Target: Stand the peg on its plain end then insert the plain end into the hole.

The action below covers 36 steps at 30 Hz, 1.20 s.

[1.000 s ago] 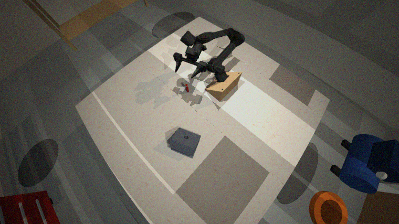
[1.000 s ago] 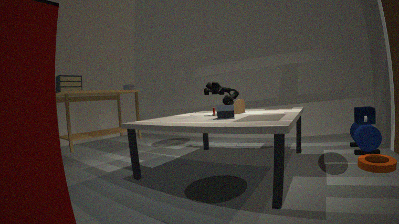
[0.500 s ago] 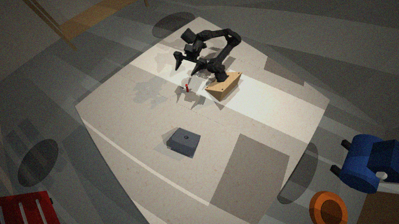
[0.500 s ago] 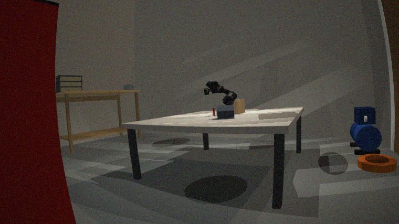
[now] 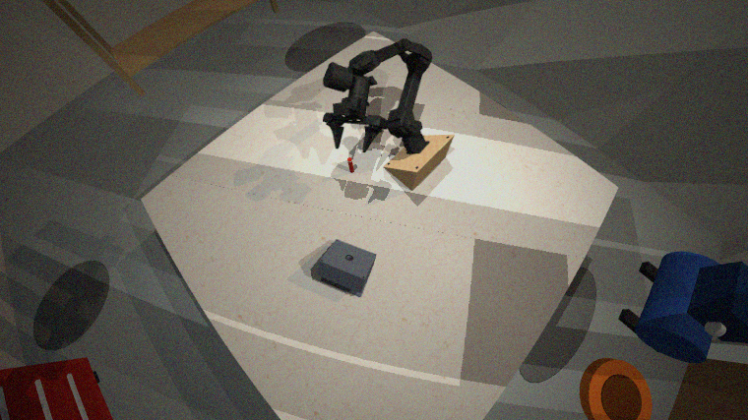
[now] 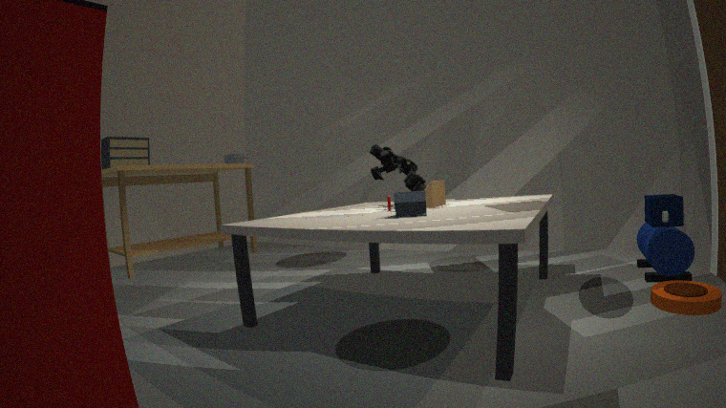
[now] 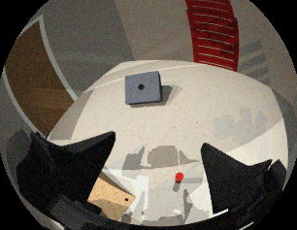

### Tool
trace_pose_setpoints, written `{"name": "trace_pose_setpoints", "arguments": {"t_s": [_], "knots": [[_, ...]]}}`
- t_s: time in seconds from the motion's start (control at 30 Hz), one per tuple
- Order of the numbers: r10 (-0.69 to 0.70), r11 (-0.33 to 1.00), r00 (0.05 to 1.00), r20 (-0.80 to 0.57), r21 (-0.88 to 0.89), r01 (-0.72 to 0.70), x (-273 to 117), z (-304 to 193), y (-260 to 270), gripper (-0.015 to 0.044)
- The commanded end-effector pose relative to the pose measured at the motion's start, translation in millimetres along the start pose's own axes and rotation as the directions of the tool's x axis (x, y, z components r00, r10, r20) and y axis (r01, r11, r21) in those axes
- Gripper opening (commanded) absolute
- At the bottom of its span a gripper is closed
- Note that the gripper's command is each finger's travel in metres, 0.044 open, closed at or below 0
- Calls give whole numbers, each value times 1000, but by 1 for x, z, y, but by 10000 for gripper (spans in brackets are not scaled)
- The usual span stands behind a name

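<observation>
The red peg (image 5: 350,165) (image 6: 389,203) (image 7: 179,178) stands upright on the table, apart from the gripper. Its white band cannot be made out. My gripper (image 5: 350,149) (image 7: 160,143) is wide open and empty, above the table. In the wrist view the peg is below the gap between the fingers, nearer the right finger. The grey sloped panel (image 5: 359,268) (image 6: 410,205) (image 7: 151,94) stands apart from the peg, with one dark round hole (image 5: 349,258) (image 7: 141,86) in its face. The hole is empty.
A wooden wedge (image 5: 410,159) (image 6: 437,194) (image 7: 111,197) with small dark spots is under the arm's base, beside the peg. The table (image 5: 265,260) (image 6: 331,228) (image 7: 107,115) carries patches of light and arm shadows. Red, blue and orange objects stand off the table.
</observation>
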State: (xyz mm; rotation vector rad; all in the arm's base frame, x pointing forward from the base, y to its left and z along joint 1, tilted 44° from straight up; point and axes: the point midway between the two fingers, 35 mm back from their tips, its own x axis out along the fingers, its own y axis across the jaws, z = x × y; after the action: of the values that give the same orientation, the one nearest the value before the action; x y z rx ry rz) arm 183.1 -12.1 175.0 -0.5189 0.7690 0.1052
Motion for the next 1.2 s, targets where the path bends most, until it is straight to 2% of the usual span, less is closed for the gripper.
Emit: {"name": "trace_pose_setpoints", "arguments": {"t_s": [0.0, 0.3, 0.67, 0.97, 1.17], "knots": [[15, 999, 990, -140, 45, -9, 7, -6, 0, 440], [4, 996, 909, -417, 83, 34, 17, -19, -3, 440], [-101, 989, 714, -693, 8, 148, 20, -28, -11, 440], [-275, 956, 521, -808, -174, 234, 23, -20, -24, 440], [-290, 952, 507, -812, -191, 239, 23, -19, -25, 440]]}}
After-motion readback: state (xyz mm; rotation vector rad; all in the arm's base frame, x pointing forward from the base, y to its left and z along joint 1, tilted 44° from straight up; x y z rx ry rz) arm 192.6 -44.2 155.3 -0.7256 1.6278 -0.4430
